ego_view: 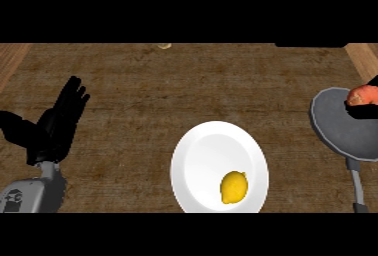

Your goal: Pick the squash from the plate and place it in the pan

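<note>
1. Looking at the view's right edge, you find the right robot hand (363, 112) grasping the orange squash (360, 94), with dark fingers showing above and below it, over the far right rim of the grey pan (336, 125).
2. Your left robot hand (55, 125) rests released at the left, fingers up.
3. The white plate (214, 145) on the surface (184, 85) holds a yellow fruit (234, 187).
</note>
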You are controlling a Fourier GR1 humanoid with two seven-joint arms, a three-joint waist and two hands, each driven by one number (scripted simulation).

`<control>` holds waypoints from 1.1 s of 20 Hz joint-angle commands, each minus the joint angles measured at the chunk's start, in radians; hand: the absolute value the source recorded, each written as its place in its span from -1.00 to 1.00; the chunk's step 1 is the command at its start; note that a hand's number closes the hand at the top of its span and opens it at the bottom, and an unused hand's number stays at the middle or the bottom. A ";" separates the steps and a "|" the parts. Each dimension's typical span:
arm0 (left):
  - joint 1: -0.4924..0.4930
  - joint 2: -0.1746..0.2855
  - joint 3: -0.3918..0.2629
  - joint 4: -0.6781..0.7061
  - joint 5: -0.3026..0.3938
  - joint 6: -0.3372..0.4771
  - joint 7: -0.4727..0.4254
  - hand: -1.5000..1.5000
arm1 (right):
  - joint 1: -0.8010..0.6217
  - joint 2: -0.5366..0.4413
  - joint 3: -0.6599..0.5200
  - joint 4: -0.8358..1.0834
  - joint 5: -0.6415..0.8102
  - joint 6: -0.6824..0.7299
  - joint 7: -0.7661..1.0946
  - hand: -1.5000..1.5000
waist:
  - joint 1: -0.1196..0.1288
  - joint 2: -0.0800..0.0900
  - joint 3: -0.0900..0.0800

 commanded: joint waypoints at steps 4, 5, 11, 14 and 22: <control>-0.016 0.008 -0.003 -0.053 0.013 -0.008 0.062 0.00 | -0.070 0.032 -0.106 0.314 -0.055 -0.067 -0.005 -1.00 | 0.015 0.003 0.002; -0.019 -0.032 -0.025 -0.018 -0.020 0.025 0.016 0.00 | -0.100 0.006 -0.120 0.370 -0.071 -0.029 -0.027 -1.00 | 0.011 0.005 0.001; -0.020 -0.017 0.014 0.032 -0.004 -0.007 -0.032 0.00 | -0.175 -0.008 -0.169 0.572 -0.129 -0.054 -0.216 -1.00 | 0.009 0.004 0.001; 0.075 -0.040 -0.018 -0.037 -0.010 -0.009 -0.036 0.00 | -0.083 -0.032 -0.256 0.472 -0.253 -0.034 -0.374 -1.00 | -0.002 -0.002 0.001; 0.054 -0.025 0.004 -0.029 -0.022 0.009 -0.018 0.00 | -0.014 -0.056 -0.483 0.394 -0.554 0.144 -0.517 -1.00 | -0.031 -0.010 0.000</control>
